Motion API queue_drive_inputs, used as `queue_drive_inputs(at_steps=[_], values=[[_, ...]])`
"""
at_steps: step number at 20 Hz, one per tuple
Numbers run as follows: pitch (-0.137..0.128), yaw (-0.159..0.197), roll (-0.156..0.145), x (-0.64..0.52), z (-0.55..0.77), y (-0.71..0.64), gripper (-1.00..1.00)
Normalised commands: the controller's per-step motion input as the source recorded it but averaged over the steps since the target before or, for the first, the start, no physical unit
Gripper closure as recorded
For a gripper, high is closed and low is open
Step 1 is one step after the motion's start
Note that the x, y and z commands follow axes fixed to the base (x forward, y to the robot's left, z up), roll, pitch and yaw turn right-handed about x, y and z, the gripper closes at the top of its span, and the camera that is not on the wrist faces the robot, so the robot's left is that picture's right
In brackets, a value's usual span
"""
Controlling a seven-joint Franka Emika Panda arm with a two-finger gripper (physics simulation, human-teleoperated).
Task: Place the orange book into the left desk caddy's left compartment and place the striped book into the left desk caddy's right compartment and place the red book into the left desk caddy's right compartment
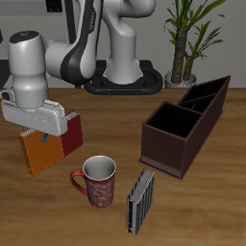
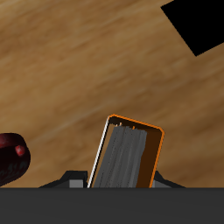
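The orange book (image 1: 38, 152) hangs tilted under my gripper (image 1: 43, 135), near the table's side edge. In the wrist view the orange book (image 2: 128, 157) fills the space between my gripper's (image 2: 121, 180) fingers, pale page edge facing the camera. The gripper is shut on it. The dark red book (image 1: 73, 135) stands right beside it, farther back. The striped book (image 1: 140, 200) stands near the front edge. The left desk caddy (image 1: 159, 154) lies across the table. Its square right compartment (image 1: 171, 123) is nearer the front. Its narrow left compartment (image 1: 208, 95) is at the far, taller end.
A red patterned mug (image 1: 97, 181) stands between the orange book and the striped book; it also shows in the wrist view (image 2: 12, 157). A potted plant (image 1: 185, 43) stands at the back. A black shape (image 2: 198, 23) shows in the wrist view; I cannot tell what it is.
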Motion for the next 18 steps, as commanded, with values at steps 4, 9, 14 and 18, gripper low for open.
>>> queue_drive_inputs(at_steps=[4, 9, 14, 18], values=[[-0.124, 0.012, -0.007, -0.29, 1.02, 0.1, 1.0], [-0.103, 0.003, 0.01, -0.37, 0.77, 0.17, 1.0], [-0.058, 0.0, -0.007, -0.39, 0.47, 0.22, 1.0], [-0.066, -0.023, -0.031, -0.51, 0.37, 0.26, 1.0]])
